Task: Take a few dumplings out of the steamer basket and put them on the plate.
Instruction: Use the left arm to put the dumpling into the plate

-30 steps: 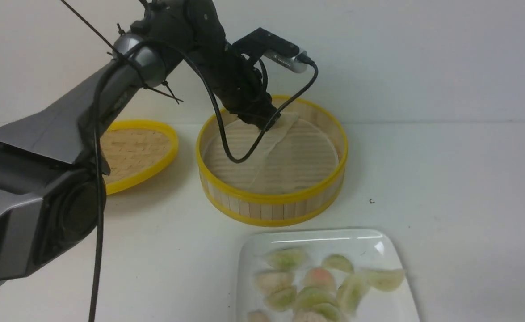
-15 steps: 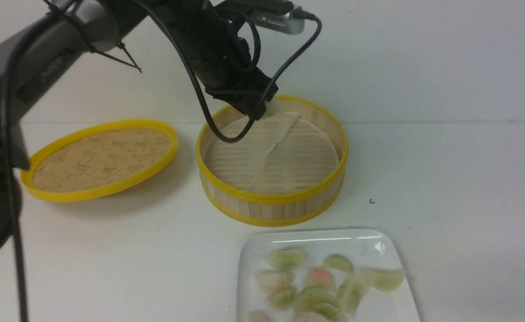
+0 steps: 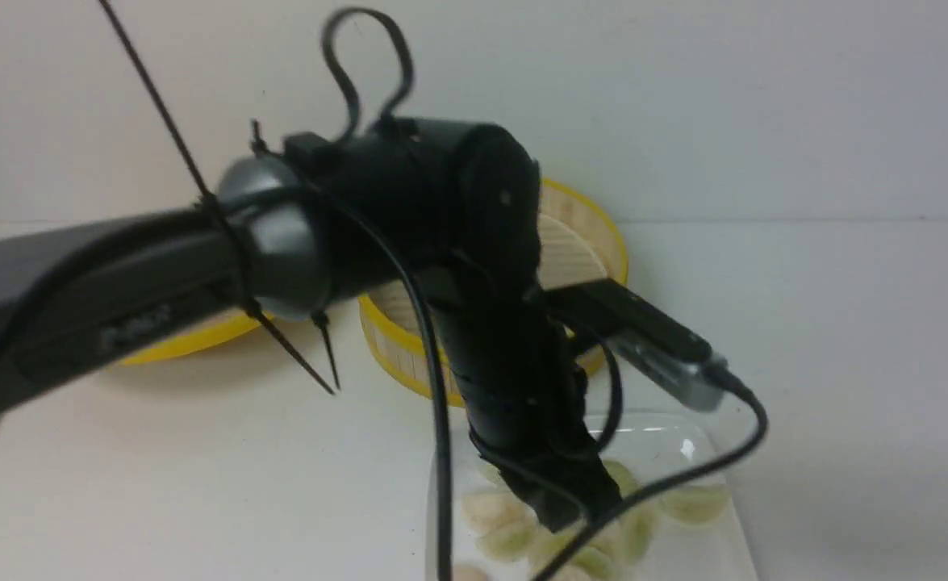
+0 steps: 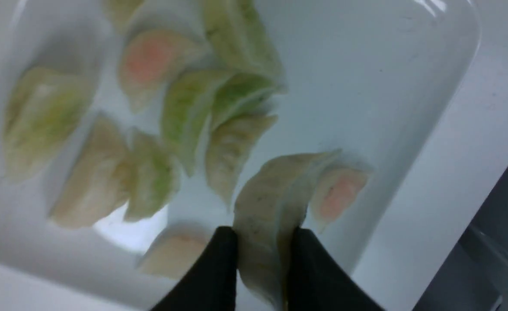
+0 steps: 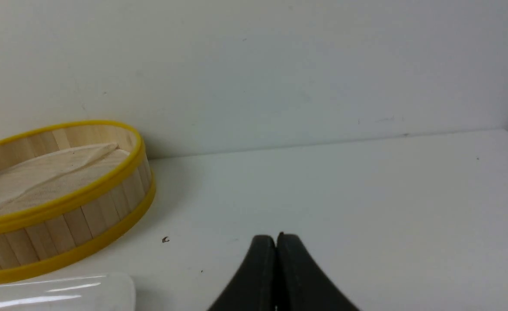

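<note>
1. Presently the left fingers (image 4: 219, 272) pinch one pale, whitish dumpling, the held dumpling (image 4: 275, 194). One finger presses each flat side, and most of its crescent sticks out past the tips.
2. Just past those tips lies the plate (image 4: 409, 86). A pinkish dumpling sits right beside the held one, and the other dumplings (image 4: 184, 112) are crowded a little farther out. A bare stretch of white lies off to the other side. I cannot tell whether the held dumpling already touches the glaze.
3. Farther from the fingers, behind the left arm, stands the steamer basket (image 3: 578, 234). The part of its floor that shows carries only the paper liner (image 5: 42, 172).
4. Well away from that grip, the right fingers (image 5: 262, 272) are pressed together on nothing, low over the worktop (image 5: 366, 194).
5. Judged from this, the step in hand is the set-down of a carried dumpling.
6. The next move calls for a short descent onto the bare white just ahead of the tips. The fingers should then spread gently and lift straight off, since the soft skin may cling to a pad.
</note>
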